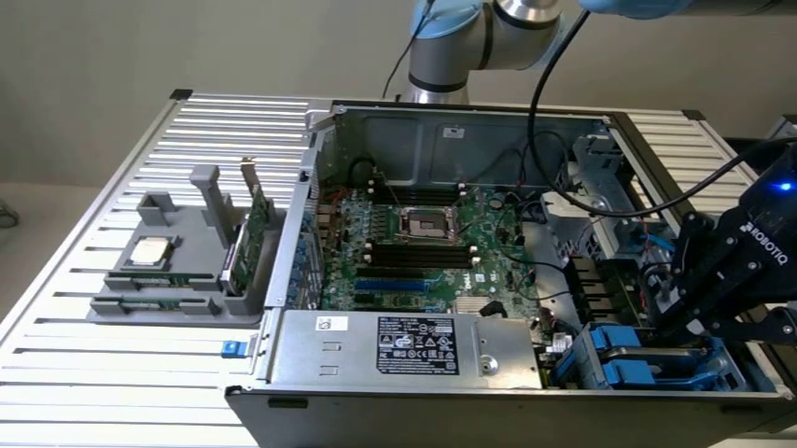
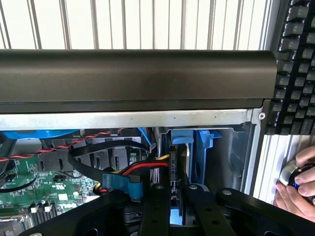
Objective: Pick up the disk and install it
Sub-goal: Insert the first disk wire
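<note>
- Open computer case (image 1: 461, 140): a grey sheet-metal box lying on its side on a counter (image 1: 112, 373) of long pale metal slats.
- Inside, a green motherboard (image 1: 424, 252) with a square silver socket at its middle and rows of narrow black slots.
- In the foreground of the exterior view, a boxy bare-metal power supply (image 1: 412, 345) bearing a dark printed label.
- Black gripper (image 1: 682, 325), matt with jointed link arms, down in the case's corner at the exterior view's right, at the drive bays.
- In the wrist view, gripper fingers (image 2: 160, 206) close together, pinching the disk (image 2: 177, 160), a thin flat slab turned edge-on to that camera and dark along its edge.
- Disk framed in glossy blue plastic, standing in the bay just inside the case's wall; cannot tell whether fully seated.
- Just beside the disk, red, yellow and black cables (image 2: 142, 169) ending in a blue plug.
- More blue plastic carriers (image 1: 622, 350) in the bays just beside the gripper in the exterior view.
- Outside the case, at the exterior view's left, a grey moulded holder (image 1: 162, 280) on the counter.
- Lying flat in the holder, a small square silver processor chip (image 1: 151, 250); standing on edge in it, a thin green circuit card (image 1: 256, 233).
- Past the case's wall in the wrist view, a black keyboard (image 2: 295, 64) with blocky keys, and a person's hand (image 2: 288, 199) curled around a small round object.
</note>
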`<action>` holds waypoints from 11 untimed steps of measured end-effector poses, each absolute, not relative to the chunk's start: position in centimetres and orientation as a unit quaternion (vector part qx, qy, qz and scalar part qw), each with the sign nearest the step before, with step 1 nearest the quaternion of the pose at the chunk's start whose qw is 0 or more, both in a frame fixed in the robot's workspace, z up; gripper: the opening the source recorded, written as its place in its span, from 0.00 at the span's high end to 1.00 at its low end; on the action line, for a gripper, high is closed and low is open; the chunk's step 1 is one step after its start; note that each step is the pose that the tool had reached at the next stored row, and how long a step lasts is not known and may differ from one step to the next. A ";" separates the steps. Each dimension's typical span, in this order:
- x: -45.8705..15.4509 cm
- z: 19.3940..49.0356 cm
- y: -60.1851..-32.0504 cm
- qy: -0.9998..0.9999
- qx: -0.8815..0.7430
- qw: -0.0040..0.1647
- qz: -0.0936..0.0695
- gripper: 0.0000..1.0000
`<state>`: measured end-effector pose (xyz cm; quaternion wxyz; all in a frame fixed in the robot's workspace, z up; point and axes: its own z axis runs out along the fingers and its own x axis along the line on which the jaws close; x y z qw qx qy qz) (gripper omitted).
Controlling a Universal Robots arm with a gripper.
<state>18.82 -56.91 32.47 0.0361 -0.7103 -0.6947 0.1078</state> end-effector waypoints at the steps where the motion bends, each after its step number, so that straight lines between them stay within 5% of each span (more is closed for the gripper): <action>1: 18.8 32.5 -56.9 -0.695 -0.710 0.036 0.108 0.83; 11: 18.8 32.4 -57.2 -0.695 -0.710 0.036 0.108 0.83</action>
